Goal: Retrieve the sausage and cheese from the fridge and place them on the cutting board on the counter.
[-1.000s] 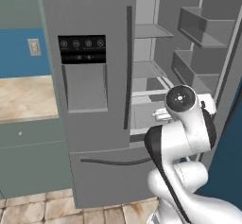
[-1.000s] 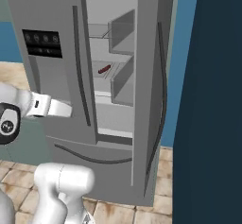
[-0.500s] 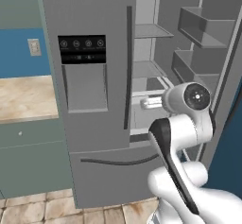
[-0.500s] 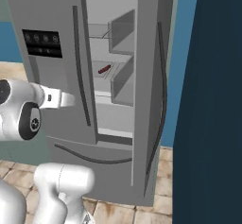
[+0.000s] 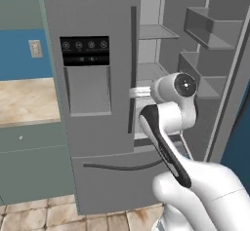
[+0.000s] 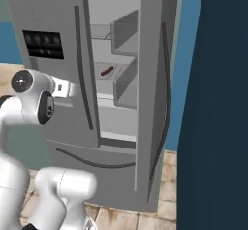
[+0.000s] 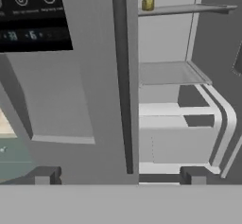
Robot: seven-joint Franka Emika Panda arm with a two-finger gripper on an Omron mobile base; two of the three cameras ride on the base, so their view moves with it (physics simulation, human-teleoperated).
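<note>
The fridge (image 5: 93, 127) has its left door shut and its right door swung open. The sausage (image 6: 106, 71), a dark red link, lies on a middle shelf inside. The cheese (image 7: 148, 4), a small yellow lump, sits on the upper shelf. My gripper (image 7: 118, 178) is open and holds nothing, its fingertips (image 7: 45, 175) straddling the line of the left door's dark bar handle (image 7: 125, 76). From the base, the gripper (image 5: 133, 93) hovers in front of that handle at mid height, also seen as the gripper (image 6: 71, 89). The counter (image 5: 24, 101) lies to the left. The cutting board is out of view.
The open right door (image 6: 155, 103) with its bins (image 5: 205, 30) stands to the right of the arm. A dark blue wall panel (image 6: 218, 103) lies beyond it. The black dispenser panel (image 5: 85, 49) is on the shut door; the bottom drawer (image 5: 117, 176) is closed.
The arm has swung up and left, carrying the hand from lower in front of the fridge opening to the shut door's handle. The gripper stayed open.
</note>
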